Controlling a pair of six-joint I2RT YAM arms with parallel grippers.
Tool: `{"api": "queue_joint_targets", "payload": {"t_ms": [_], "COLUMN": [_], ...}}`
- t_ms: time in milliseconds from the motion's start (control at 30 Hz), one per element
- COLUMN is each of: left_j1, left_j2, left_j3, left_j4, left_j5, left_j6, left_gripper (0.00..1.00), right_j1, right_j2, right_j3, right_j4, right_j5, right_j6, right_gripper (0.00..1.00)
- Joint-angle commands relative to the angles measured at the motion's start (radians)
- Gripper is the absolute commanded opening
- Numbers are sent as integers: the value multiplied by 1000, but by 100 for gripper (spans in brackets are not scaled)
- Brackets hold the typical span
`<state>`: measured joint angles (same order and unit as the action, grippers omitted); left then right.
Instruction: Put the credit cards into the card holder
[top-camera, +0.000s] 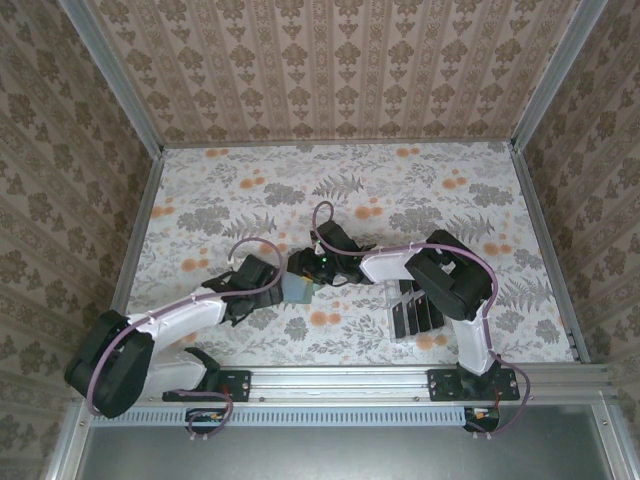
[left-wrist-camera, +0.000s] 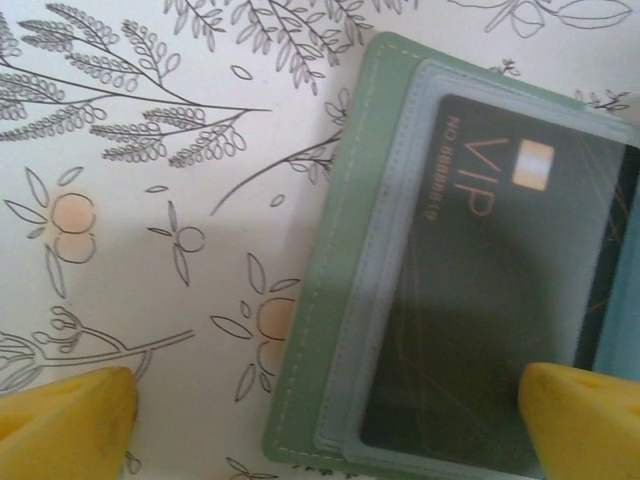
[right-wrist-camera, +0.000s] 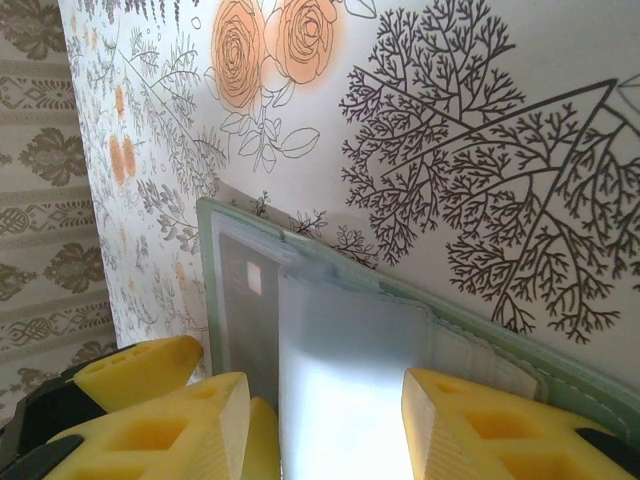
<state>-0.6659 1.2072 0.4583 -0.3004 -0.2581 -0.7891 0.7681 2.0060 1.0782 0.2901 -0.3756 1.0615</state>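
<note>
left gripper (left-wrist-camera: 320, 425): jaws at full spread, holding nothing, poised over the card holder (left-wrist-camera: 310, 330).
right gripper (right-wrist-camera: 340, 430): half closed, pads (right-wrist-camera: 470, 420) apart at the holder's raised pale flap (right-wrist-camera: 350, 370).
card holder: lies open, mid table (top-camera: 450, 190), between both grippers.
credit card (left-wrist-camera: 480, 300): in the clear sleeve; long axis runs up-down in the left wrist view, chip end uppermost.

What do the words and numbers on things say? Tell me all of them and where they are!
"VIP": big copper letters on the black credit card, which sits behind the clear sleeve of the green card holder.
"NO:" followed by a row of tiny digits, beside the VIP on the same card: the digits are too blurred to read for sure.
No other writing can be read.
</note>
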Motion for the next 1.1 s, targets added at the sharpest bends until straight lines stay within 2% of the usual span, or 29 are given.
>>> {"api": "queue_joint_targets", "payload": {"t_ms": [0, 333, 533, 867, 1067], "left_j1": [-36, -83, -105, -101, -89], "left_j2": [19, 67, 71, -65, -95], "left_j3": [-14, 13, 38, 57, 62], "left_j4": [26, 74, 67, -73, -92], "left_j5": [47, 68, 73, -47, -64], "left_j6": [-58, -70, -71, -84, -71], "left_gripper": [100, 100, 100, 100, 100], "right_j1": [-19, -25, -24, -14, -6], "right_j2": [21, -4, 2, 7, 29], "right_j3": [-3, 73, 103, 177, 215], "right_j4": [-125, -325, -371, -448, -474], "right_j5": [9, 22, 23, 23, 20], "right_j6": [-51, -169, -187, -214, -222], "right_gripper": [47, 46, 46, 46, 46]}}
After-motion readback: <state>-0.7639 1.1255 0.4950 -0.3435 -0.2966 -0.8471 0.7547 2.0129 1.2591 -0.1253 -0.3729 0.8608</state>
